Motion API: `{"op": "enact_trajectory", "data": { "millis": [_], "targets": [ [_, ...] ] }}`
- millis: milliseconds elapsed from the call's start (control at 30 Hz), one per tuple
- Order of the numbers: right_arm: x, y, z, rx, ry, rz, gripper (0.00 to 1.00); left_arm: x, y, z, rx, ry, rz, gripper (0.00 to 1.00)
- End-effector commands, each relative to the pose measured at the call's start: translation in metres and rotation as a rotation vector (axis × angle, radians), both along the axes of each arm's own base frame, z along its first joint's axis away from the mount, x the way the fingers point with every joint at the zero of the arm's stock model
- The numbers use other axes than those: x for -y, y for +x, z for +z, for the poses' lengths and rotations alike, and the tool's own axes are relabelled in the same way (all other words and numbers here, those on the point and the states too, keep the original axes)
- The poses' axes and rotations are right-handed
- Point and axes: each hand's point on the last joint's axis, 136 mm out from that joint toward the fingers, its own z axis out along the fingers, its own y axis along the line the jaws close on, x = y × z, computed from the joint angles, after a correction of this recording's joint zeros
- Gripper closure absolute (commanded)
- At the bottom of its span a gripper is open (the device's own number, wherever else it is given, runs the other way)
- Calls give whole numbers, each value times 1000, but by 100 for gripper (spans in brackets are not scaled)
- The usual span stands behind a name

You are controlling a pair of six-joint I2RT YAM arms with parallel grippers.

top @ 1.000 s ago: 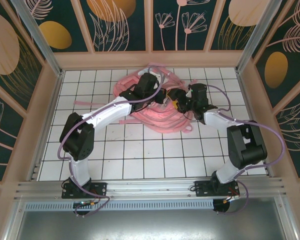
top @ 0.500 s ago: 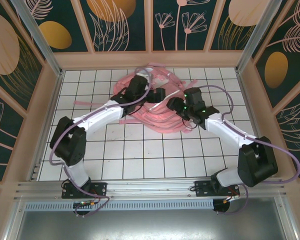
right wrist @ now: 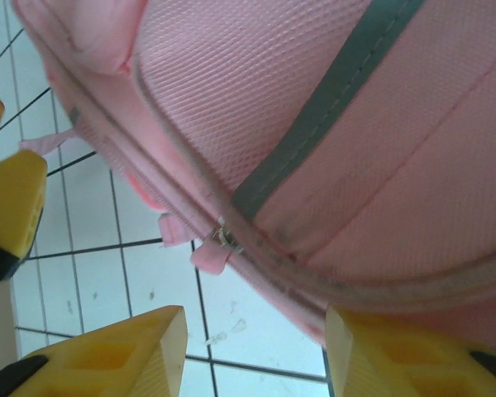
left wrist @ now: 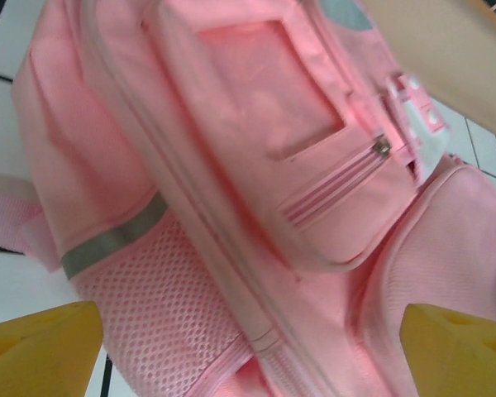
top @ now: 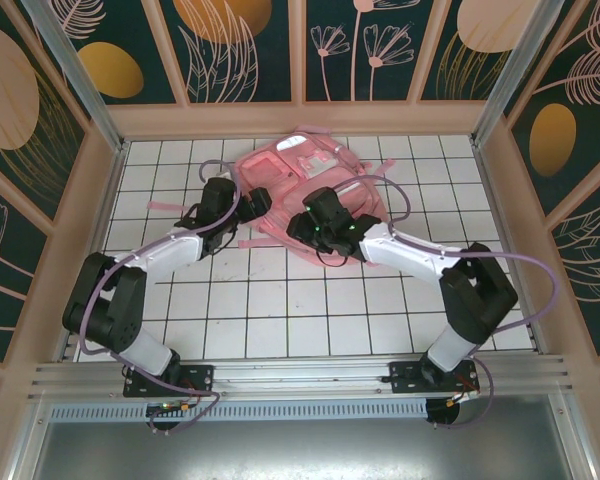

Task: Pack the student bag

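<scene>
The student bag (top: 298,178) lies front-up at the far middle of the white tiled table (top: 280,300), close to the back wall; it is a soft pink backpack, and a thin pink strap (top: 166,205) trails from it onto the tiles at its left. Both arms reach in to it; the left arm comes to the bag's left flank and the right arm to its near edge.

The left gripper (left wrist: 248,339) is released; in its wrist view the two yellow fingers (left wrist: 37,347) stand far apart at the bottom corners with nothing pinched between them; the bag lies just beyond them, showing a mesh side pocket (left wrist: 149,322), a grey reflective strip (left wrist: 112,244) above the mesh, and a flat front pocket closed by a metal zip pull (left wrist: 382,149); whether either finger touches the fabric I cannot tell.

The right gripper (right wrist: 255,331) is unclenched too; its yellow fingertips (right wrist: 149,335) are apart, with bare white tile showing in the gap and nothing grasped; the bag's zipped seam runs just beyond the tips; a small slider with a pink tab (right wrist: 215,248) hangs from that seam over the tile; another grey band crosses the pink weave above it.
</scene>
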Motion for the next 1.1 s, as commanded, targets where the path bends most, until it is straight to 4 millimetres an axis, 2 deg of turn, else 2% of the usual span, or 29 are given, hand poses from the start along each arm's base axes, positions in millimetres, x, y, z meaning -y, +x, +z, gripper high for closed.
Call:
{"op": "enact_trajectory", "data": {
  "millis": [0,100,133,200,233,300,333,400,467,567,667,800,933,1067],
  "targets": [
    [-11,25,15,62,51,-81,55,8,11,-7,21,-72,-3,12],
    [-20,34,9,56,42,-80,56,11,17,-24,4,-77,0,19],
    [-23,36,6,51,35,-80,57,13,18,-39,-17,-77,-2,21],
    [-27,38,1,48,20,-78,58,22,23,-50,-24,-104,-34,28],
    [-28,38,-3,45,9,-80,58,28,24,-54,-26,-128,-53,35],
    [-28,38,-9,36,-4,-83,58,40,22,-63,-41,-176,-104,63],
    [-26,38,-10,34,-12,-87,59,44,21,-65,-48,-198,-117,72],
    [-21,40,-10,45,-33,-102,58,49,13,-69,-53,-244,-135,87],
    [-14,42,-8,61,-53,-112,58,52,4,-68,-55,-270,-141,95],
    [-7,44,-8,76,-99,-110,56,65,-11,-61,-51,-311,-162,97],
    [0,43,-16,73,-165,-109,56,88,-25,-48,-38,-344,-203,97],
    [22,41,-27,72,-276,-143,56,113,-38,-33,-23,-383,-245,98],
    [50,42,-27,103,-397,-192,55,124,-45,-23,-14,-407,-266,99],
    [75,41,-29,103,-518,-206,55,120,-43,-22,-8,-377,-245,99]
  ]
}}
